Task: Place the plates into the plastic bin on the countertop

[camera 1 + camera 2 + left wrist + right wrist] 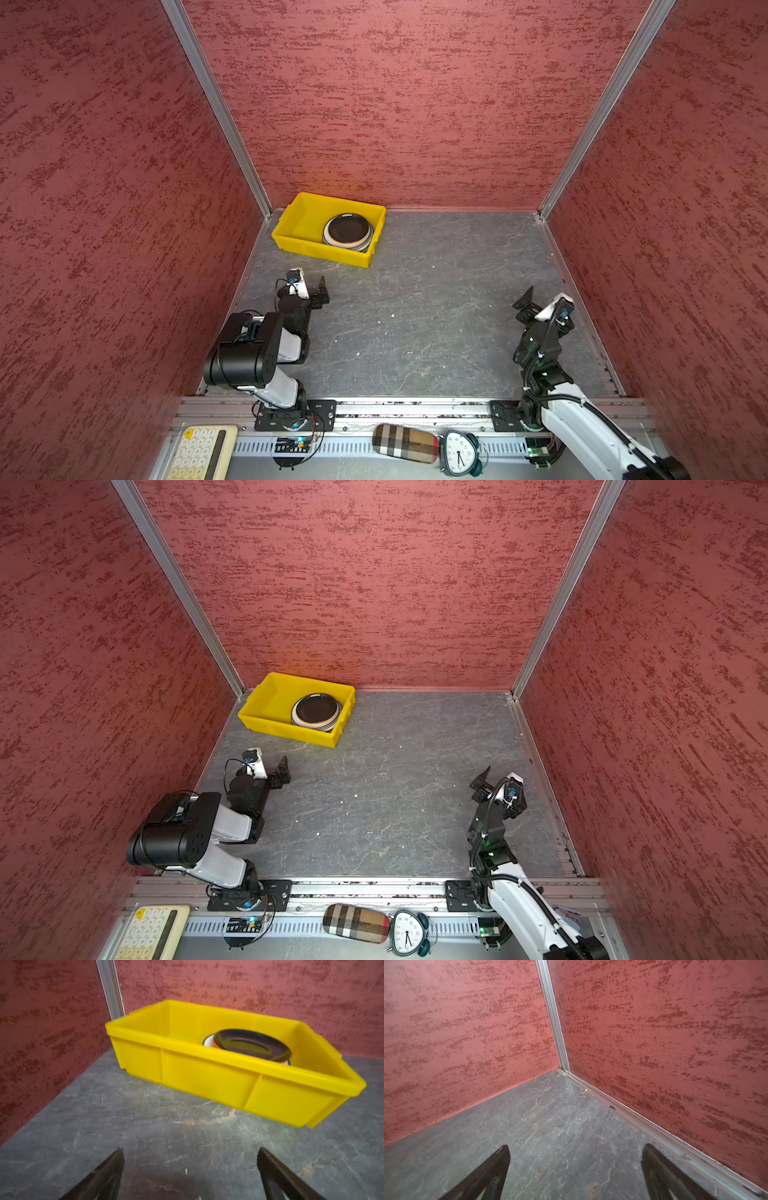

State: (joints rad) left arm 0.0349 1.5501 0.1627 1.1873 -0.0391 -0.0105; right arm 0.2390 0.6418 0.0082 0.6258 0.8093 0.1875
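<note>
The yellow plastic bin [300, 222] [269, 702] [207, 1078] stands on the grey countertop [436, 316] in the far left corner. The plates [348, 229] [316, 709] [252, 1045] lie stacked in its right half, a glossy black one on top with orange and white rims below it. My left gripper [311, 283] [271, 765] [190, 1150] hovers open a short way in front of the bin, nothing between its fingers. Near the right wall my right gripper [544, 297] [498, 777] [575, 1147] is open and empty, facing the far right corner.
Red textured walls [415, 104] with metal rails [654, 1126] close in the countertop on three sides. On the front ledge behind the arm bases lie a cream keypad [201, 453], a plaid case [405, 442] and an alarm clock [459, 453].
</note>
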